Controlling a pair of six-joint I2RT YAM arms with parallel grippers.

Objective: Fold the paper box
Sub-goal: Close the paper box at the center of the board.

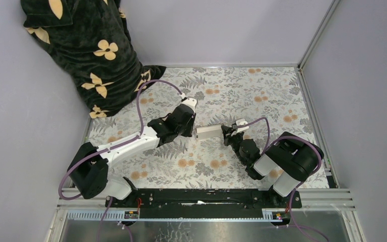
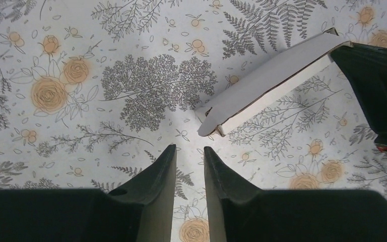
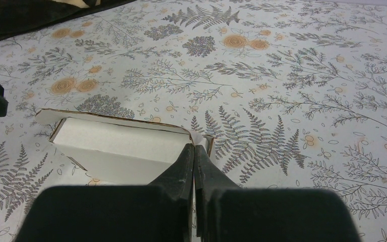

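Paper box (image 1: 209,132) mid table (image 1: 262,91), right claw (image 3: 194,151) clamped on one thin wall. Left claw (image 2: 189,151), parted and empty, sits just short of the free end; I'd push that flap squarely, gently.

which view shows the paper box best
The right wrist view: the paper box is close, its outer walls plain. The left wrist view shows just one side, slanted; the top view shows it small, far off.

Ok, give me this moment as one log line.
right gripper: shut on paper box edge | left gripper: open, empty, just short of its free end | end flap: looks untucked
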